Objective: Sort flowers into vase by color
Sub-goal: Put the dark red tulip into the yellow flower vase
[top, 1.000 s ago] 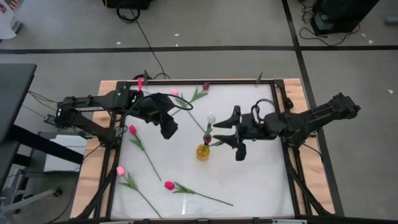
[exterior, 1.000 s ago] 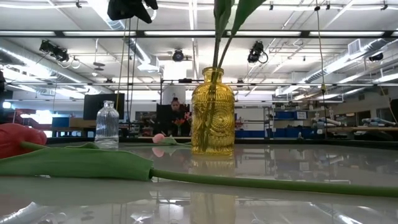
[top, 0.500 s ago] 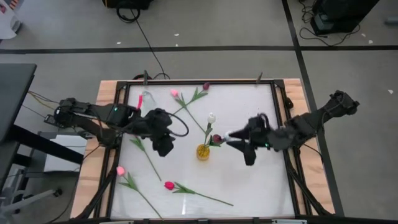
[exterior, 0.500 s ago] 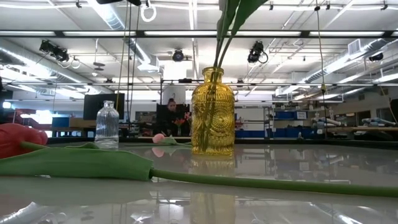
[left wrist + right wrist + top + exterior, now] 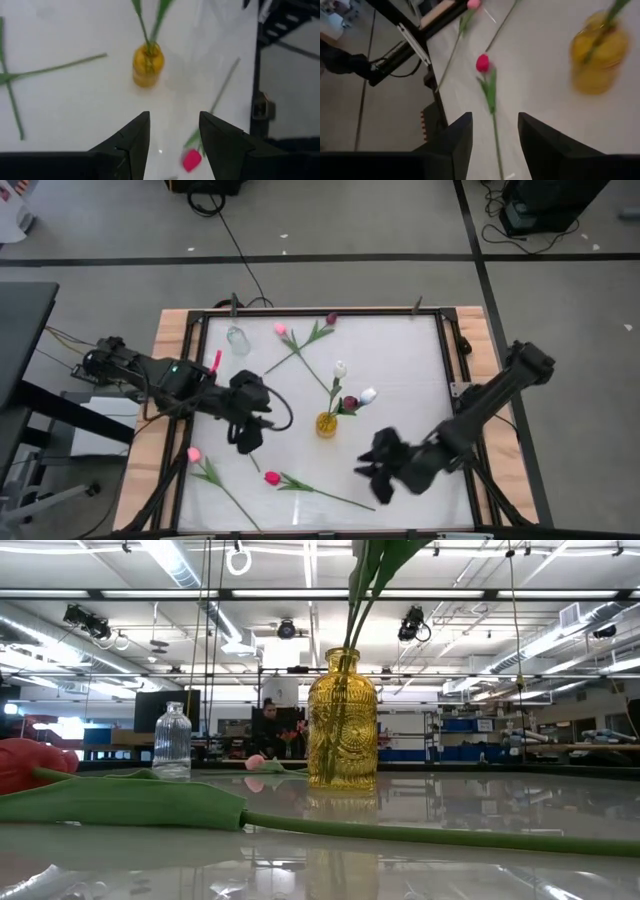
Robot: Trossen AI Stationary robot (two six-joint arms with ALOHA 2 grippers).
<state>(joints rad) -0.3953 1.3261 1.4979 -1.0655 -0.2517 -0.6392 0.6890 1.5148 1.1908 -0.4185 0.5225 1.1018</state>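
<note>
White table, scattered flowers, yellow vase, workshop beyond

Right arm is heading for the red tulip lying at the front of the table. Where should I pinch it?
Take the red tulip by its bare stem, past the leaves and away from the bud. It lies flat on the table, so come straight down with the right pincer, open, fingers set across the stem. The stem is thin; closing fully is probably needed.

White table in a wooden frame, a person seated far behind it
</note>
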